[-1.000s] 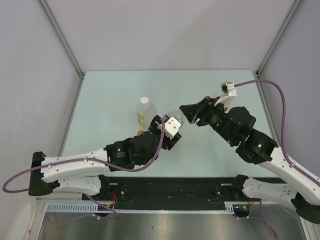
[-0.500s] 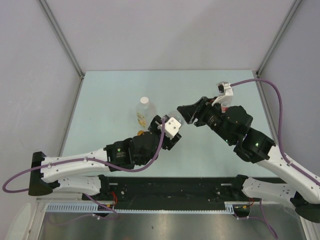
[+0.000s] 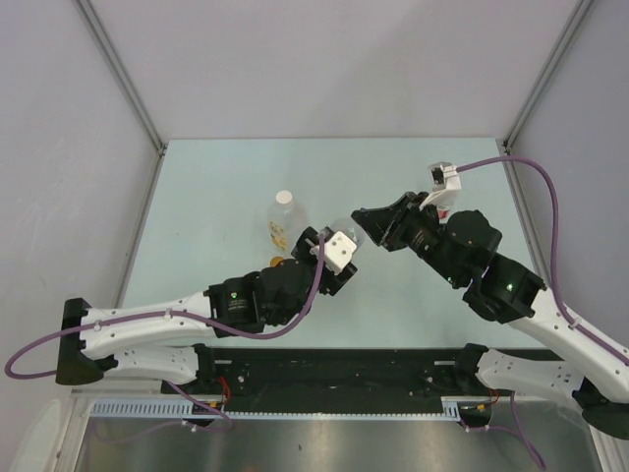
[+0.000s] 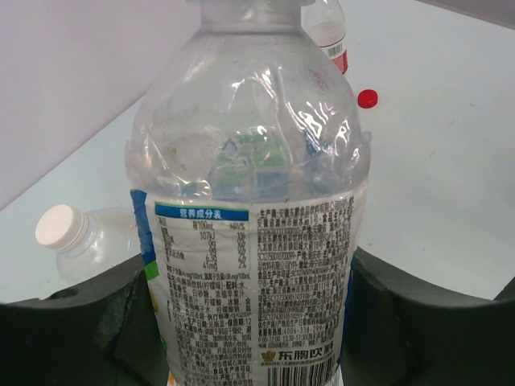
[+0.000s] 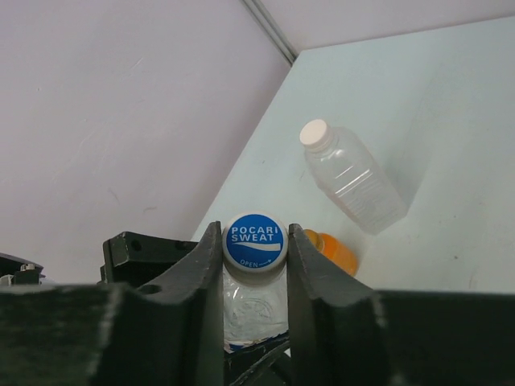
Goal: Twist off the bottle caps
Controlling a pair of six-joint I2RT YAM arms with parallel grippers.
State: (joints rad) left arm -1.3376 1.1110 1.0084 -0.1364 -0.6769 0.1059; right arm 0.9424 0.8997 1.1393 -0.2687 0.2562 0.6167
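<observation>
In the left wrist view, loses the neck and top of the held bottle (image 4: 249,201) past the upper edge, and its base past the lower edge. Shows only the inner faces of the left gripper (image 4: 249,277) fingers (image 4: 72,330) either side of that bottle. Behind the held bottle's shoulder, hides most of a red-labelled bottle (image 4: 326,28), top cropped. Left of the held bottle, covers the lower body of a white-capped bottle (image 4: 80,237) with a finger.

In the right wrist view, shows only part of the held bottle below its blue cap (image 5: 254,240) between the right gripper (image 5: 254,241) fingers (image 5: 197,277). Just beyond, leaves an orange shape (image 5: 331,251) half covered, identity unclear.

From the top camera, conceals nearly all of the held bottle under both wrists.
</observation>
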